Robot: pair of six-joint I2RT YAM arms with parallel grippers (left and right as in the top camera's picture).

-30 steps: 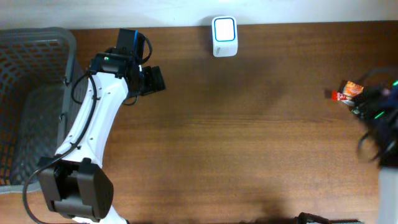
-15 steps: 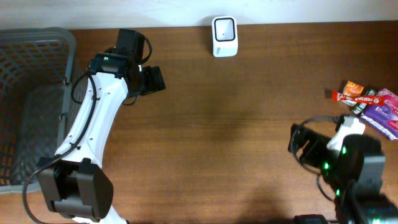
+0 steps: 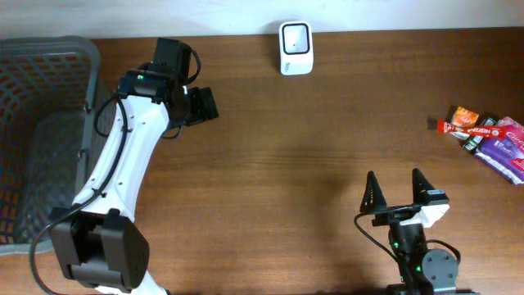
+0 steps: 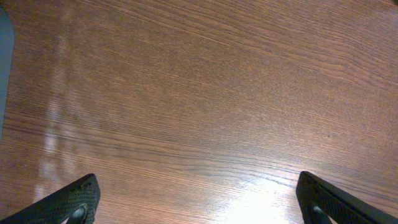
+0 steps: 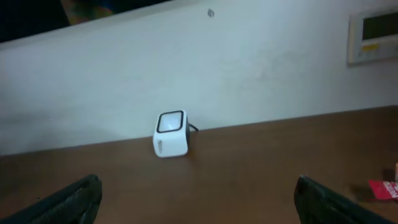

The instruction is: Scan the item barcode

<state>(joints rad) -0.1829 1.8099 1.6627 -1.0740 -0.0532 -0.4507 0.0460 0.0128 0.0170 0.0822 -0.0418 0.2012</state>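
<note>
A white barcode scanner (image 3: 295, 47) with a dark window stands at the table's far edge; the right wrist view shows the scanner (image 5: 171, 134) against the wall. A small pile of snack packets (image 3: 485, 136) lies at the far right: an orange one, a red stick and a purple one. My right gripper (image 3: 395, 193) is near the front edge, well apart from the packets, and points toward the far side. In its own view the right gripper (image 5: 199, 200) is open and holds nothing. My left gripper (image 3: 201, 105) hovers left of the scanner; seen from its wrist, the left gripper (image 4: 200, 202) is open over bare wood.
A grey mesh basket (image 3: 41, 123) fills the left end of the table. A red packet's edge (image 5: 384, 188) shows at the right of the right wrist view. A white wall runs behind the table's far edge.
The right arm has swung away from the packets at the far right to the front of the table, fingers now pointing toward the far side. The left arm has not moved.
</note>
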